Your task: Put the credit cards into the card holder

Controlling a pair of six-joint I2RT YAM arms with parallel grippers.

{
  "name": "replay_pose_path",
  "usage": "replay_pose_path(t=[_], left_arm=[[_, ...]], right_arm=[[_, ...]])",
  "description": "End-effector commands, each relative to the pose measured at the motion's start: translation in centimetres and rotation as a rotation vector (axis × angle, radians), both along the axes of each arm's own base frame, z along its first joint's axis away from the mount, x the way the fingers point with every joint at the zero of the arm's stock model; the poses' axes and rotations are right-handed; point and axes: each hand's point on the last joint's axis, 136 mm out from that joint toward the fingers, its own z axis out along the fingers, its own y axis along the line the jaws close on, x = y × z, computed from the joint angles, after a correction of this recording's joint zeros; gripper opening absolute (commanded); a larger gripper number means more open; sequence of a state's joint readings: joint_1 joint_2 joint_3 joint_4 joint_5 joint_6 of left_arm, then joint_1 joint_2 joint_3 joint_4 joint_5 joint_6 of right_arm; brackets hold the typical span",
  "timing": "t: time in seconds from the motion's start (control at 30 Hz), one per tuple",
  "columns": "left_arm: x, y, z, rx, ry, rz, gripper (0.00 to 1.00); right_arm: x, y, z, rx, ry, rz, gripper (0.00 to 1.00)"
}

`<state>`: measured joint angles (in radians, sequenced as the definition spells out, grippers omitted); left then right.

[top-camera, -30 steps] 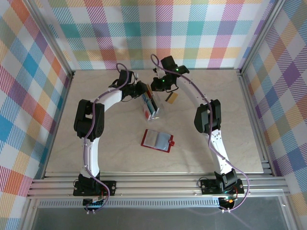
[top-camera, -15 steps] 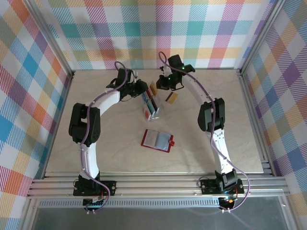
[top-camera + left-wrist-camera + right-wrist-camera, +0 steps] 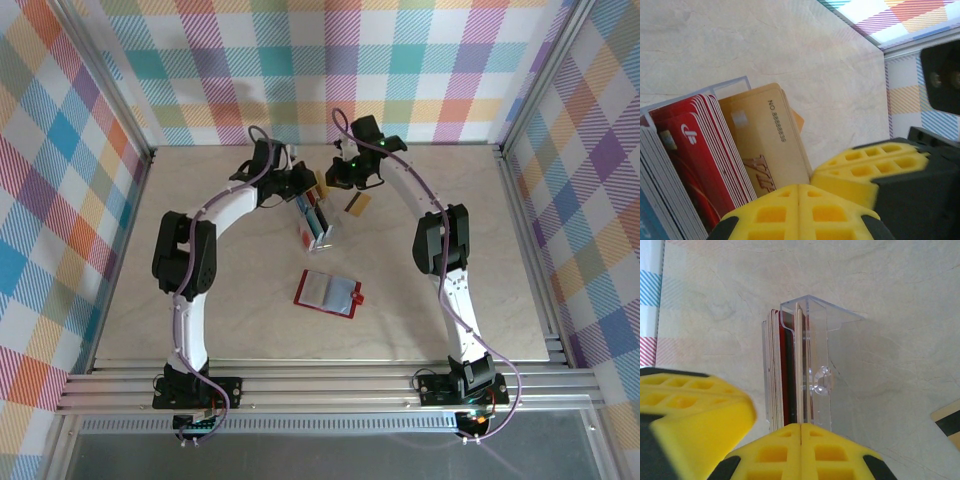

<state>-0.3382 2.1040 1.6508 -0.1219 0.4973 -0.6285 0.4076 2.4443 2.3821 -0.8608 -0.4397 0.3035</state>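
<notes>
Left hand (image 3: 799, 187), pads together, has edged nearer the gold card (image 3: 320, 183) in the clear rack (image 3: 832, 340) toward the worktop's (image 3: 220, 300) far edge. The right hand (image 3: 800, 426) stays shut and empty. Card holder (image 3: 328, 292) lies open mid-worktop.

left arm (image 3: 190, 300) and right arm (image 3: 445, 290): white link shells, chunky black joint housings, black base blocks bolted to the aluminium rail (image 3: 320, 385). purple cable (image 3: 505, 375) loops up each arm from the rail. green led on right wrist, far from the rail. left gripper (image 3: 811, 181), right gripper (image 3: 759, 432): yellow waffle-grid fingers, black bodies.
</notes>
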Motion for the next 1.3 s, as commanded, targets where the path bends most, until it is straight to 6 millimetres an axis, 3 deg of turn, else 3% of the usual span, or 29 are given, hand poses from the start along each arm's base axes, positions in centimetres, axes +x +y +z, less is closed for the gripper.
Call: replay_pose_path(t=[0.0, 0.47, 0.6, 1.27], left_arm=[[0.2, -1.2, -0.7, -0.018, 0.018, -0.029, 0.03], [0.5, -1.9, -3.4, 0.055, 0.044, -0.043, 0.04], [0.3, -1.7, -3.9, 0.084, 0.048, -0.04, 0.04], [0.3, -1.4, -4.8, 0.113, 0.057, -0.036, 0.04]], right_arm=[[-0.8, 0.2, 3.0, 0.045, -0.021, 0.012, 0.0], [-1.3, 0.8, 4.3, 0.091, -0.025, 0.04, 0.04], [-1.4, 0.9, 4.8, 0.108, -0.025, 0.049, 0.11], [-1.6, 1.0, 5.6, 0.162, -0.016, 0.057, 0.13]])
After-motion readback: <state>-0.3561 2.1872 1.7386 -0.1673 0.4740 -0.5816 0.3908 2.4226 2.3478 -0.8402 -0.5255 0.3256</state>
